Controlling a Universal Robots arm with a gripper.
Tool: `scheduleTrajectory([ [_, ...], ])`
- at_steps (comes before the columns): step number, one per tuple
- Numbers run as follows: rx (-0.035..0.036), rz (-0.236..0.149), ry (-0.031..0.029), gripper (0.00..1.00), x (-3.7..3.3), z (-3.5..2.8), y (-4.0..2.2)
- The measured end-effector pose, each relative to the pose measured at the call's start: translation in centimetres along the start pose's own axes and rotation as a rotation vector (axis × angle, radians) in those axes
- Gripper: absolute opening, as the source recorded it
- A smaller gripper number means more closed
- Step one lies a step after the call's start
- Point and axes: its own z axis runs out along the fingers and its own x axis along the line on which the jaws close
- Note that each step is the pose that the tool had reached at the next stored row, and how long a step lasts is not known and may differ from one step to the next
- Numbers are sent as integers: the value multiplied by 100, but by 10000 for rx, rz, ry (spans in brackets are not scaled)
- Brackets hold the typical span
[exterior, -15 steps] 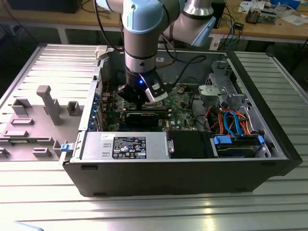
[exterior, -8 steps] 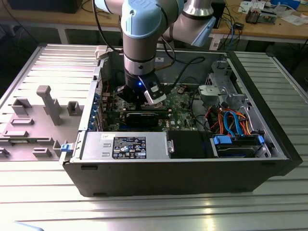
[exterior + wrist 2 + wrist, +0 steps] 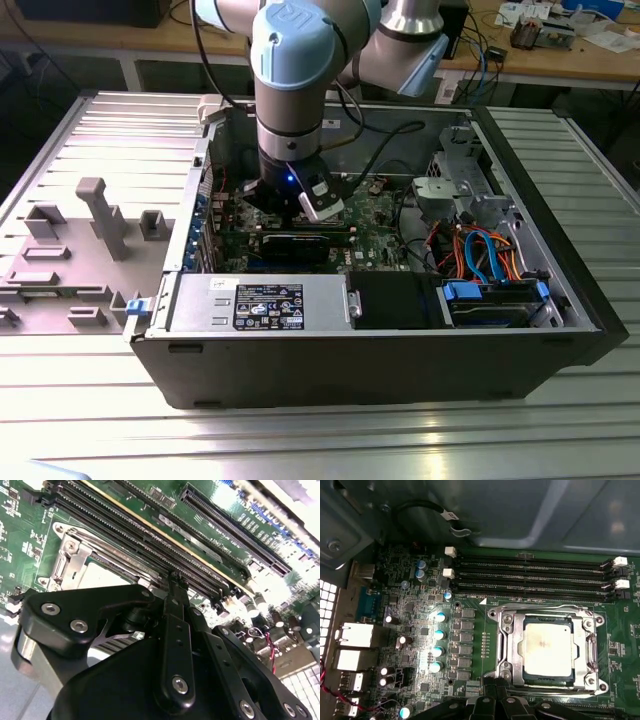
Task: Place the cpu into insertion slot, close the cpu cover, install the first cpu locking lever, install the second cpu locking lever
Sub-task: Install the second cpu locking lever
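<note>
In the first wrist view the cpu (image 3: pixel 547 647) sits in the insertion slot (image 3: pixel 512 652) — cpu cover (image 3: pixel 593 647) down around it; the pincer (image 3: pixel 492 700) hovers at its 6 o'clock edge, shut and holding nothing.

power supply (image 3: pixel 268 303) | blue drive bay (image 3: pixel 495 300) | memory slots (image 3: pixel 530 575) | grey fixture (image 3: pixel 100 215)

A ribbed grey metal bench (image 3: pixel 90 420) carried the work, catching pale reflections of overhead light. Behind it ran a long wooden worktable (image 3: pixel 590 55) cluttered with cables and small items, and dark shadow lay beneath its top.
</note>
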Motion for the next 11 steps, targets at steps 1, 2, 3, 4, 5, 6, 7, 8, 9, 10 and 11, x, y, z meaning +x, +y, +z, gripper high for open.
scheduleTrajectory([
  [1, -24, 0, 1, 11, 2, 6, -2],
  [2, -37, -1, 1, 11, 3, 11, -3],
  [3, -47, -2, 2, 11, 4, 15, -3],
  [4, -47, 0, 3, 11, 5, 17, -2],
  [5, -46, 1, 6, 11, 8, 17, -1],
  [6, -42, 2, 9, 11, 9, 17, 0],
  [7, -37, 0, 10, 11, 9, 15, 1],
  [8, -28, 1, 10, 11, 9, 11, 2],
  [9, 14, 4, 14, 11, 10, 2, 6],
  [10, 43, 5, 20, 11, 10, -10, 8],
  [11, 47, 4, 24, 11, 9, -21, 11],
])
